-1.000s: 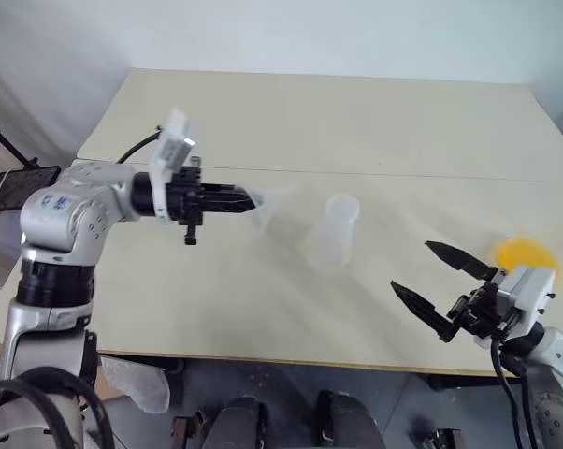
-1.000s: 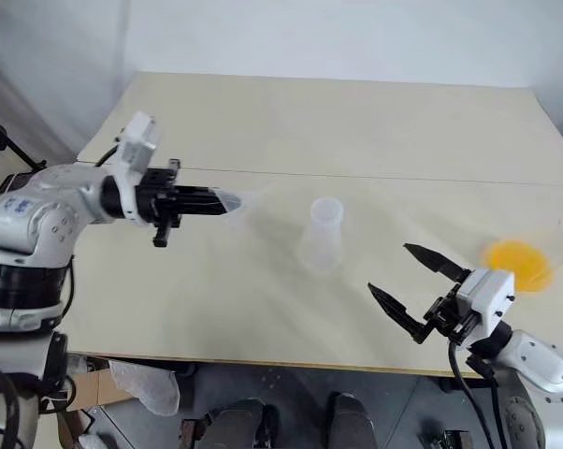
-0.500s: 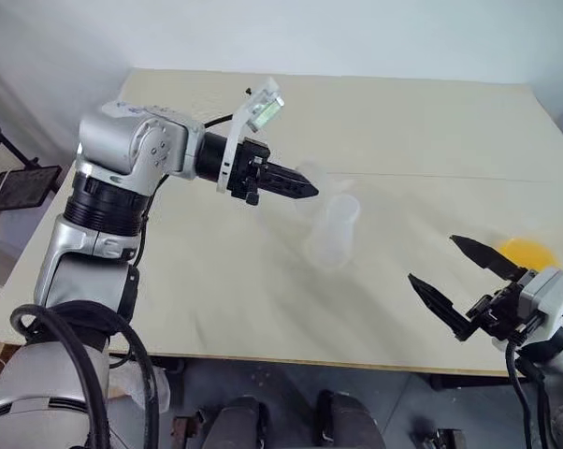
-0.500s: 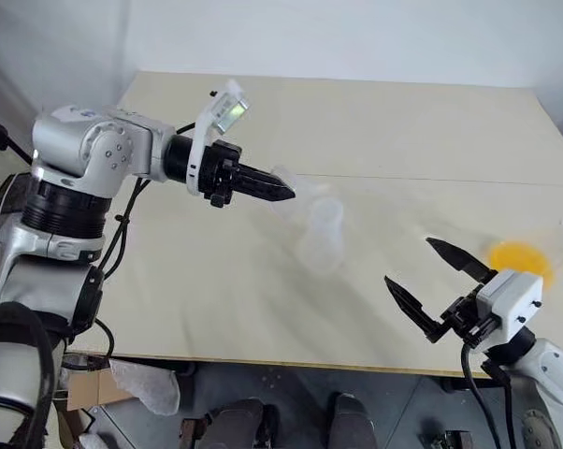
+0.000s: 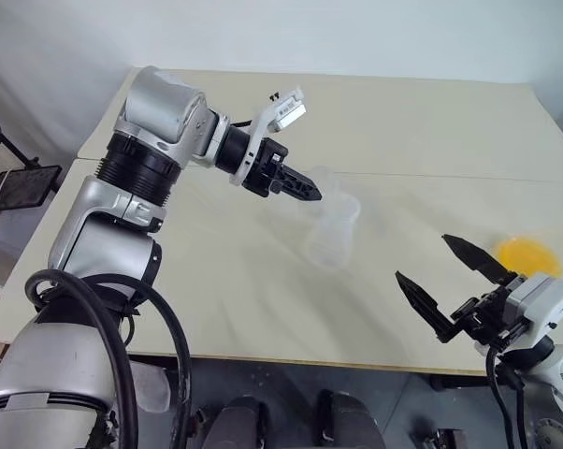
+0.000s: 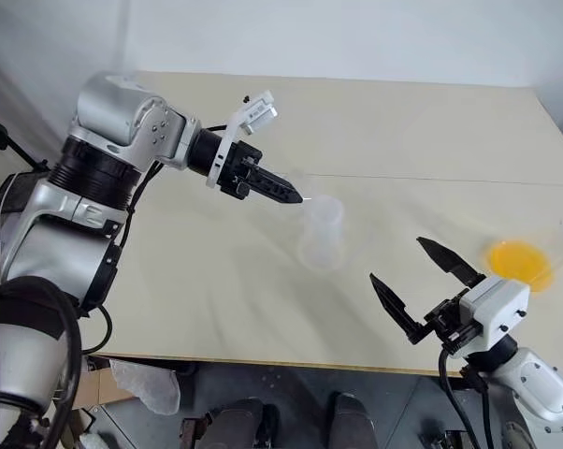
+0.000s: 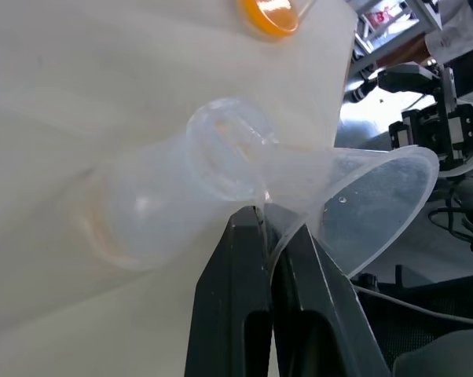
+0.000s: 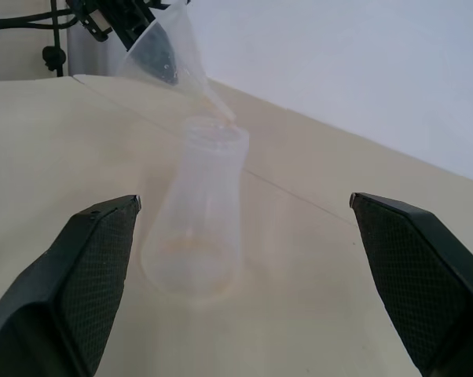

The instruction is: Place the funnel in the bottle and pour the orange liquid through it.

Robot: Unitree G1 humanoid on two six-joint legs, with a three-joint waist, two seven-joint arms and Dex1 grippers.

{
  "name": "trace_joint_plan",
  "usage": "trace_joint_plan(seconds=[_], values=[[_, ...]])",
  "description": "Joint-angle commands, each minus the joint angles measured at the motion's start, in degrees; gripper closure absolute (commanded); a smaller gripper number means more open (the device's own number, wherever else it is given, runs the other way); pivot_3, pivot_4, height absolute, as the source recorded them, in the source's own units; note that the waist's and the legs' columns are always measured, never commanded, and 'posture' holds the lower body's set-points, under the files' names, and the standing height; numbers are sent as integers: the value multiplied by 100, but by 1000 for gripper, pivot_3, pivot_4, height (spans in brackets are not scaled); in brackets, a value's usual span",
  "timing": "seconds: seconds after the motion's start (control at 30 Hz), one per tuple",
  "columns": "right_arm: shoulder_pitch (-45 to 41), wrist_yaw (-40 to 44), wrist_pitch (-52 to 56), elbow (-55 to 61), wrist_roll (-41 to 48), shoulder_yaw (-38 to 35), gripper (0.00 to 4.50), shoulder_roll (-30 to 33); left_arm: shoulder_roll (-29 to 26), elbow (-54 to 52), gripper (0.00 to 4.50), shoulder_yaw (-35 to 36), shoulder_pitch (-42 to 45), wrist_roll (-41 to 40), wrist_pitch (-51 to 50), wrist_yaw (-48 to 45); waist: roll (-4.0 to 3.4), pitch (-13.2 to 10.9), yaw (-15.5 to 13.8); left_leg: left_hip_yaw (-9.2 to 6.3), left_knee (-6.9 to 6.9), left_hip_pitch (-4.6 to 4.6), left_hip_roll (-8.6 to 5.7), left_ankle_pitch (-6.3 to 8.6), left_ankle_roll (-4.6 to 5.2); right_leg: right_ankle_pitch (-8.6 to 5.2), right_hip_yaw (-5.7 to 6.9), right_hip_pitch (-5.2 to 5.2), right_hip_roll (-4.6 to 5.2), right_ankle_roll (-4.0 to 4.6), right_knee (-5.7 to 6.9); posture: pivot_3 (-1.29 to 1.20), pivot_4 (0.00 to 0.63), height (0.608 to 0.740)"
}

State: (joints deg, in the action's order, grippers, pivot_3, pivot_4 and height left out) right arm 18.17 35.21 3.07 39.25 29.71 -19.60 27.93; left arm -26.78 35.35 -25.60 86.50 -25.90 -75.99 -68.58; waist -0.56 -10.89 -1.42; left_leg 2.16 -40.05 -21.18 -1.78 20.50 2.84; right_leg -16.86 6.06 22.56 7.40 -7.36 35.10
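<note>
At frame centre, the left gripper (image 5: pixel 305 187) is pinching the funnel's (image 7: pixel 370 208) rim, tilted spout just over the bottle's (image 5: pixel 332 236) mouth. The right gripper (image 5: pixel 450 279) is hovering spread wide at lower right, beside the orange liquid (image 5: pixel 525 253) near the table's (image 5: pixel 403 122) right edge.

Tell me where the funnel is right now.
The funnel is pinched by its rim in the left pincer, tilted, its spout at the mouth of the bottle standing mid-table.
</note>
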Motion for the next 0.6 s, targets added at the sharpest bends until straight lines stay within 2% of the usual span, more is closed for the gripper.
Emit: trace_joint_plan(seconds=[0.03, 0.47, 0.6], values=[[-52, -213, 32, 304, -41, 60, 0, -60, 32, 187, 4485, -186, 285, 202, 147, -318, 0, 0, -1, 0, 0, 0, 0, 0, 0, 0, 0, 0, -1, 0, 1, 0, 150, 740], [4, -287, -321, 114, -356, 350, 0, -397, 340, 723, 4485, -501, 525, 742, 523, -888, 0, 0, -4, 2, 0, -2, 0, 0, -1, -1, 1, 1, -1, -1, 0, 0, 150, 740], [38, -293, -409, 102, -420, 379, 0, -474, 488, 978, 3475, -404, 604, 919, 769, -915, 0, 0, 1, 5, -1, -2, -1, -1, 0, -1, 2, 2, -1, -1, 0, 0, 150, 740]])
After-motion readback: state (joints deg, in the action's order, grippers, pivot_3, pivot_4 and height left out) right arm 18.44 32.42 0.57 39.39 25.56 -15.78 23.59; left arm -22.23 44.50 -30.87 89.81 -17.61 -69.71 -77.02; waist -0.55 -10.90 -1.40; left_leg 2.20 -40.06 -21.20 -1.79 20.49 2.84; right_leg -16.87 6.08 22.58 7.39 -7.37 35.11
